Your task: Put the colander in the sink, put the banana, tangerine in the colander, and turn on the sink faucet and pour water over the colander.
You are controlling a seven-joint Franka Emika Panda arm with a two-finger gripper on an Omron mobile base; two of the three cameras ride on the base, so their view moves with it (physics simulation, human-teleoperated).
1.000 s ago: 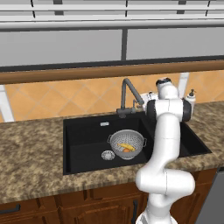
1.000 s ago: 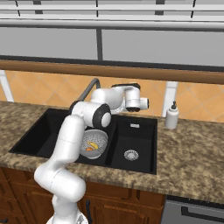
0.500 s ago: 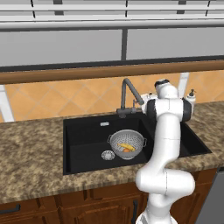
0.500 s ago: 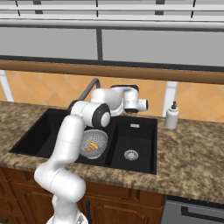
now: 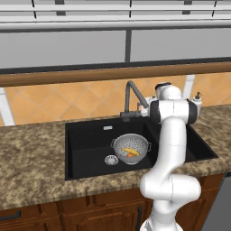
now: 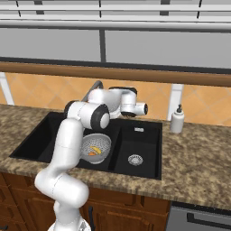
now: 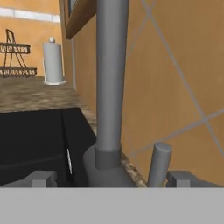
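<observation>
— What's the setting?

— A kitchen with an orange tiled backsplash and a speckled brown stone counter (image 5: 31, 153), into which the black double-basin sink (image 5: 85, 144) is set. Wooden cabinets run below, and a white soap dispenser (image 6: 177, 120) stands on the counter at the right of the sink.

— Where is the colander?

— The colander (image 5: 131, 149) sits in the large basin, upright, just beside the round silver drain (image 5: 111, 159). Inside it lie the banana (image 5: 129, 150) and the tangerine (image 5: 131, 154), touching each other as far as I can tell; they are small in both base views.

— And the arm?

— It reaches up and over to the sink faucet (image 5: 131, 97), whose dark grey neck rises at the back edge of the sink and bends over toward the basin. In the hand view the faucet's neck stands close in front of the camera, with a short grey lever (image 7: 158, 164) beside its base.

— The gripper?

— The gripper (image 7: 111, 179) has its two fingertips spread wide, one on each side of the faucet's base, holding nothing. Whether a tip touches the lever I cannot tell.

— Anything else?

— A white paper-towel roll (image 7: 53, 62) stands far along the counter in the hand view.
</observation>
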